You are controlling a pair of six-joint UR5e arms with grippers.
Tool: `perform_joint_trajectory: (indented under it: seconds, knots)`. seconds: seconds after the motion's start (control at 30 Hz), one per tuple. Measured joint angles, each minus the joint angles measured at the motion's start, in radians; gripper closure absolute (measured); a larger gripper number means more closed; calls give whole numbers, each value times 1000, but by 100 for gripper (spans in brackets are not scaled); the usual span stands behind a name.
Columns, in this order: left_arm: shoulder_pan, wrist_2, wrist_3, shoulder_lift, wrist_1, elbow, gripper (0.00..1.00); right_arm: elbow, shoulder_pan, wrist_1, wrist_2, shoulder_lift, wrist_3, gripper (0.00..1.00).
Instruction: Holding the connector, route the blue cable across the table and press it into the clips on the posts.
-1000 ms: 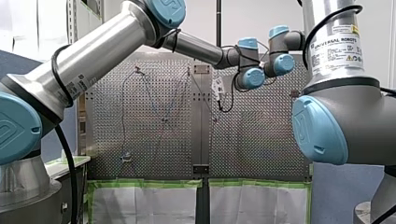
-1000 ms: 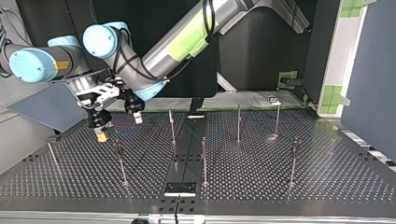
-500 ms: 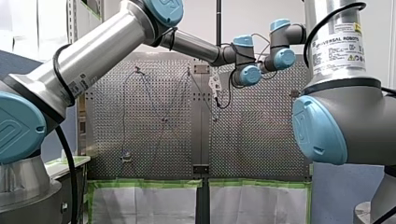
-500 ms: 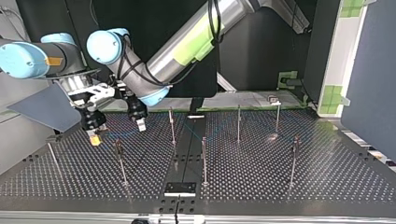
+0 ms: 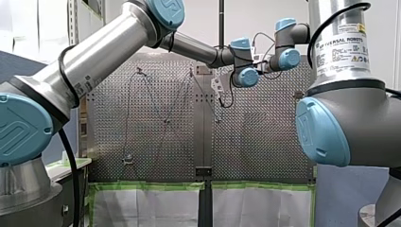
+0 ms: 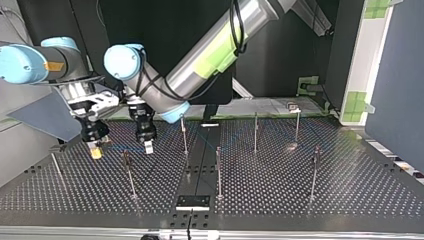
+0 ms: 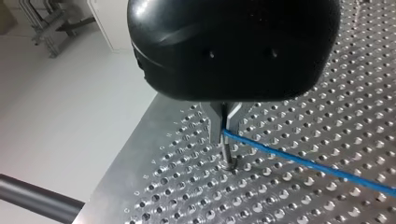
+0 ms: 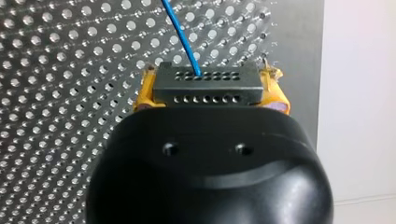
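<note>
Yellow-padded right pincer (image 8: 210,89) clamps perforated grey block connector (image 8: 208,83); slim metal left pincer (image 7: 225,140) pinches blue cable (image 7: 303,161).

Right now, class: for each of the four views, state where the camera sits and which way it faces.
Front: behind the shoulders, facing over the table; left arm and right arm show.
Top: across the table, facing the arms; left gripper, right gripper.
Left wrist: along left gripper, shut on the blue cable.
Right wrist: along right gripper, clamping the connector.
Both wrist views share the blue cable.
</note>
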Motion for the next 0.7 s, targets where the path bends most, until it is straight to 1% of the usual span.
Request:
perform_joint_trajectory:
  seconds: [0.23,0.4,0.43,0.57,0.7]
  knots:
    - [6,58,11,0,43,0,100,-6,-13,-12,-5,0,9,100]
    - [12,100,18,0,75,0,100,-7,-27,-35,-30,0,20,100]
    - [15,111,18,-1,80,0,98,-7,-29,-39,-33,0,23,100]
    - [24,147,3,-2,83,-1,98,-7,-39,-48,-39,1,29,100]
    - [25,160,-12,-4,77,-6,98,-7,-46,-50,-39,2,34,100]
